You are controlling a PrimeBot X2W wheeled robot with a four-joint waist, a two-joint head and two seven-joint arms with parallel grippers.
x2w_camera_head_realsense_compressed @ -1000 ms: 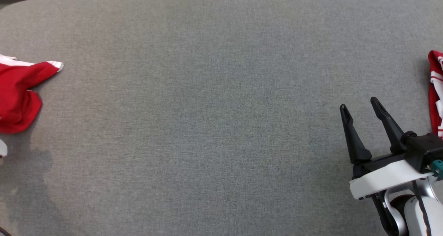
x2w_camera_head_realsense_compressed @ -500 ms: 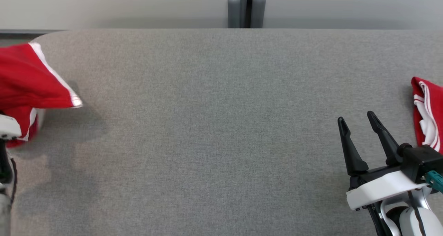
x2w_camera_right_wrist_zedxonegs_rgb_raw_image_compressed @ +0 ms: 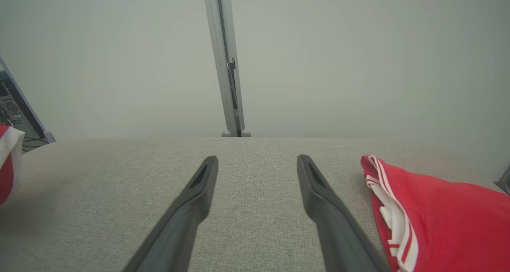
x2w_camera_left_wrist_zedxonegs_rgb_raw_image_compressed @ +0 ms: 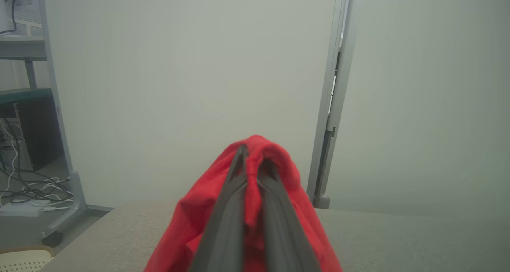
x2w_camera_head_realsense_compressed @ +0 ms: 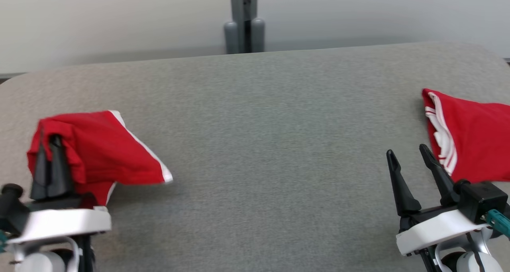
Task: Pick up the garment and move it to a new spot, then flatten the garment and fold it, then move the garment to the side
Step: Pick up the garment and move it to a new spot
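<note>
At the tabletop's (x2w_camera_head_realsense_compressed: 259, 136) near-left corner, the left gripper (x2w_camera_head_realsense_compressed: 51, 148) has its fingers pressed together on a fold of the red garment (x2w_camera_head_realsense_compressed: 103, 152). The cloth bunches over the fingertips but leaves them in view. The garment's lower part is lost behind the gripper's white body. A white-trimmed corner sticks out toward the middle of the tabletop, and I cannot tell whether it touches the grey fabric surface. In the left wrist view the red cloth drapes down both sides of the fingers and hides the tabletop beneath.

At the near-right corner, the right gripper (x2w_camera_head_realsense_compressed: 407, 150) hovers with its fingers spread, holding nothing. Just beside it, along the right edge, lies a second red garment (x2w_camera_head_realsense_compressed: 474, 140) with white stripes, cut off by the picture's edge. Beyond the far edge stands a grey post (x2w_camera_head_realsense_compressed: 244, 20) against a pale wall (x2w_camera_head_realsense_compressed: 119, 20).
</note>
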